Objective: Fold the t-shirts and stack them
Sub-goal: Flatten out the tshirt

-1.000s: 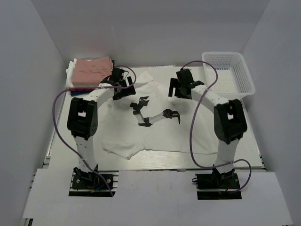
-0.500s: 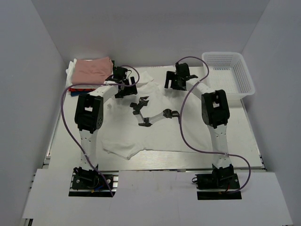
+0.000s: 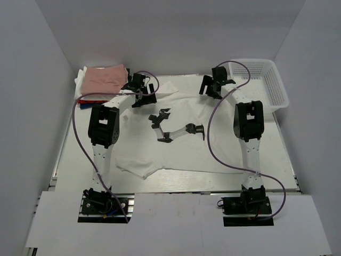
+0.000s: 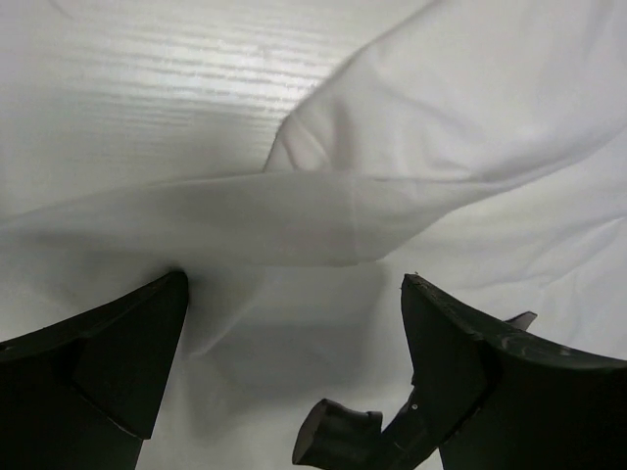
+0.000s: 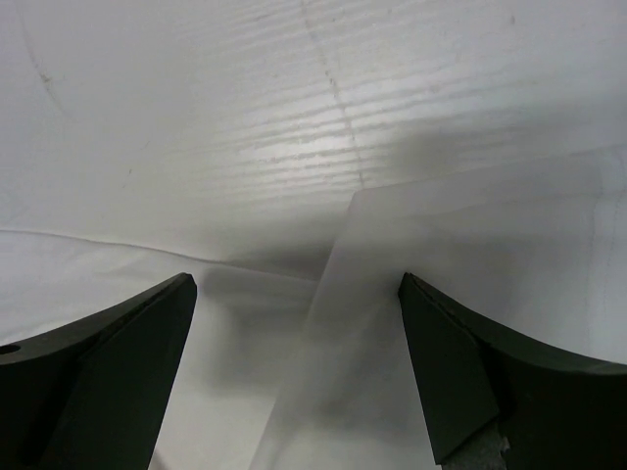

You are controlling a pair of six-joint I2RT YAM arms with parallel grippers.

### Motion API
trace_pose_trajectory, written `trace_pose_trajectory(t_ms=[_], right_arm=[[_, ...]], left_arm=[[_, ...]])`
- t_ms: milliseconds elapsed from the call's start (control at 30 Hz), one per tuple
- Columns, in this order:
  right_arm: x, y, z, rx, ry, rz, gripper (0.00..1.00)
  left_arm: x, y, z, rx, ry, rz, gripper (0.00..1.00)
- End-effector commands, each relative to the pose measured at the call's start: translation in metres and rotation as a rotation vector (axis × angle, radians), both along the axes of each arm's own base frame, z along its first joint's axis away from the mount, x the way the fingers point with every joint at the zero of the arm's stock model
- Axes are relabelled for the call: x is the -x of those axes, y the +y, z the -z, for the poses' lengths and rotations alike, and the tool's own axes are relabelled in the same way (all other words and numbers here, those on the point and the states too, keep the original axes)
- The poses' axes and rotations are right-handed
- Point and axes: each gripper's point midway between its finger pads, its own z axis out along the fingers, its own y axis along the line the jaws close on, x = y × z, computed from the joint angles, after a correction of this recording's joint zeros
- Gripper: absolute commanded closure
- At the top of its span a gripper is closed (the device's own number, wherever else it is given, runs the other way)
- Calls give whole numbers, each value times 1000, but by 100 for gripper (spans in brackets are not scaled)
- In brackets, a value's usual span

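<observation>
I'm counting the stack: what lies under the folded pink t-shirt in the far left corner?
Under the pink t-shirt only edges show: white cloth at its left and a red and a blue strip along its near side. The rest is covered.

Large white t-shirt [image 3: 176, 154] with black graphic print lies spread and rumpled across the middle of the table [image 3: 279, 154]. Dusty-pink t-shirt [image 3: 105, 78], folded, tops the stack of folded shirts [image 3: 85, 101] at the table's far-left corner.

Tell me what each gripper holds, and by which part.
Nothing is held: the left gripper and right gripper both stand open at the white t-shirt's far edge.
</observation>
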Motion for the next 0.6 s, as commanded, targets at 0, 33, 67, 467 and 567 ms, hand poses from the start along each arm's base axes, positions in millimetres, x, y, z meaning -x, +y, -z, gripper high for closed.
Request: trace_pose_trajectory(t_ms=[0,33,67,467,567], right_arm=[[16,-4,30,37,141,-26,10],[13,6,16,20,110,-71,10],[16,27,4,-49,99,-154,10],[142,132,-116,-52,-133,-463,10],[191,115,-92,-106,-102,-402,10]], left_arm=[[-11,0,-3,-7,-2,-12,0],[-17,-2,-9,3,-14,-20,0],[-18,-2,-13,4,-17,-20,0],[129,1,-91,167,63,-18,0],[198,-2,-93,262,109,20,0]])
